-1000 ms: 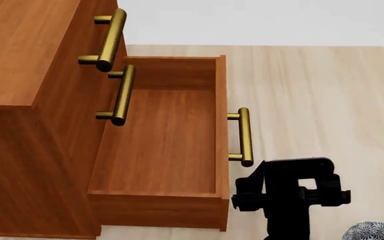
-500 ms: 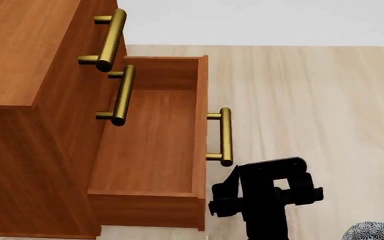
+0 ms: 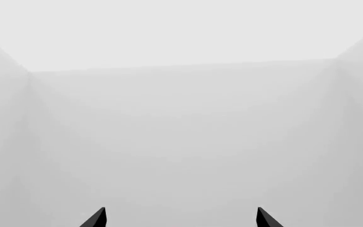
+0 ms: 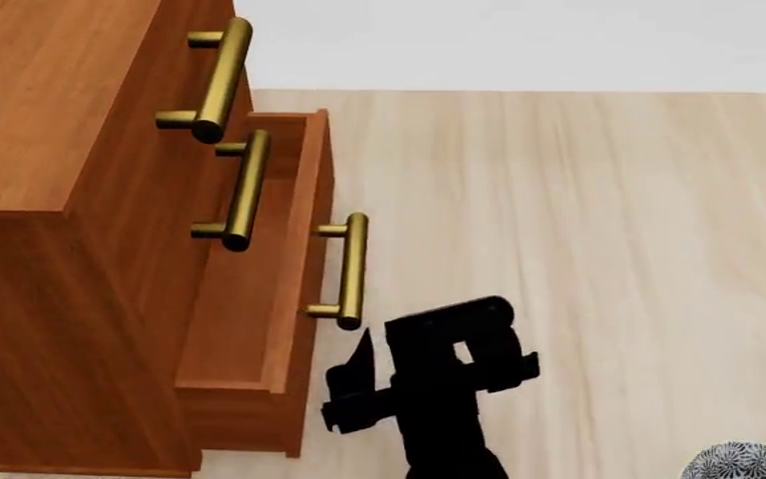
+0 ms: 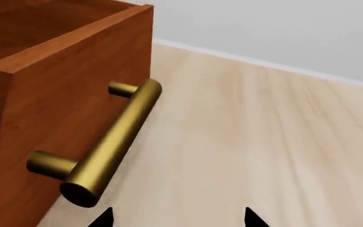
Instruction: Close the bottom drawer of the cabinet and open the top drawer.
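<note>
Head view: bottom drawer (image 4: 256, 289) sticks out a little from the cabinet (image 4: 51, 289), so not shut yet; top drawer (image 4: 191, 80) is shut, not yet opened. Right gripper (image 4: 417, 384) sits just beside the bottom handle (image 4: 343, 269).

Right wrist: fingers apart, holding nothing.

Left wrist: left gripper (image 3: 180, 218) tips apart, blank wall only.

No writing anywhere.

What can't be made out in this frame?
- Left end effector: absent from head view; left wrist view shows only two tips against blank grey.
- Bottom drawer interior: mostly hidden under the cabinet.
- Right end effector contact with the drawer: unclear in head view.
</note>
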Available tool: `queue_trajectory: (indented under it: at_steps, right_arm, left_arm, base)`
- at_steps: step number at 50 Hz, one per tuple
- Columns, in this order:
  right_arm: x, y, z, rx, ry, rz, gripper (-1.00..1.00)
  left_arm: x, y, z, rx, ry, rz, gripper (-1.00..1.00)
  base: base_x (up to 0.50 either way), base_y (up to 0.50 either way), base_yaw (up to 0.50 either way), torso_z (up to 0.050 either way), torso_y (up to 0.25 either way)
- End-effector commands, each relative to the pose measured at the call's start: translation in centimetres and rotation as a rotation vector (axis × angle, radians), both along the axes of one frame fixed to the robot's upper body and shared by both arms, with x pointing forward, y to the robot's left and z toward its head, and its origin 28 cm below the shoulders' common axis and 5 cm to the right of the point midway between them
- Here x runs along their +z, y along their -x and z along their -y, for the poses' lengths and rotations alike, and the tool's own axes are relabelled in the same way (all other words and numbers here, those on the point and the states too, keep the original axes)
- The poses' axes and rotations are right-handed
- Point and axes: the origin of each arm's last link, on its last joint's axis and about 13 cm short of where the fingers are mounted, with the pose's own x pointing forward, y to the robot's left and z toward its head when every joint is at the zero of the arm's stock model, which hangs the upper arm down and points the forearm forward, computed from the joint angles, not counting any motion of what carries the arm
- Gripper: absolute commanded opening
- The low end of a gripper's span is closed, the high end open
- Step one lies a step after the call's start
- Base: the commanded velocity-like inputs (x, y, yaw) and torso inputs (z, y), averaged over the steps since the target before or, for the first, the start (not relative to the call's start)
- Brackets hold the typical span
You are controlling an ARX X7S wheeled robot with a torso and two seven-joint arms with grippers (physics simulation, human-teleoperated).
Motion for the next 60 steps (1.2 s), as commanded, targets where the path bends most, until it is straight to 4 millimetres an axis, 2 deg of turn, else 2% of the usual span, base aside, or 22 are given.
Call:
queue_trajectory:
  at_steps: [1,9,23,40,60]
  right_arm:
    - [0.7,-0.6,-2.5,0.102,-0.032,-0.008,1.00]
    - [1.5,-0.6,-4.0,0.166,-0.049,-0.017,1.00]
    - [1.5,0.3,-5.9,0.263,-0.074,-0.059,1.00]
    - [1.7,0.9,-6.9,0.380,-0.109,-0.091,1.00]
    - [2.8,0.7,-7.5,0.498,-0.196,-0.169,1.00]
  left_arm:
    - [0.1,0.2,-0.5,0.016,0.001,0.002,1.00]
    - [0.2,0.4,-0.8,0.030,0.001,0.003,1.00]
    - [0.6,0.6,-0.8,0.037,-0.008,0.010,1.00]
    - [0.7,0.7,-0.8,0.036,-0.008,0.012,1.00]
    - [1.0,0.9,-1.0,0.046,-0.009,0.021,1.00]
  base:
    - [0.00,0.00,0.00,0.000,0.000]
    - [0.00,0.00,0.00,0.000,0.000]
    - [0.00,0.00,0.00,0.000,0.000]
    - [0.00,0.00,0.00,0.000,0.000]
    - [0.00,0.00,0.00,0.000,0.000]
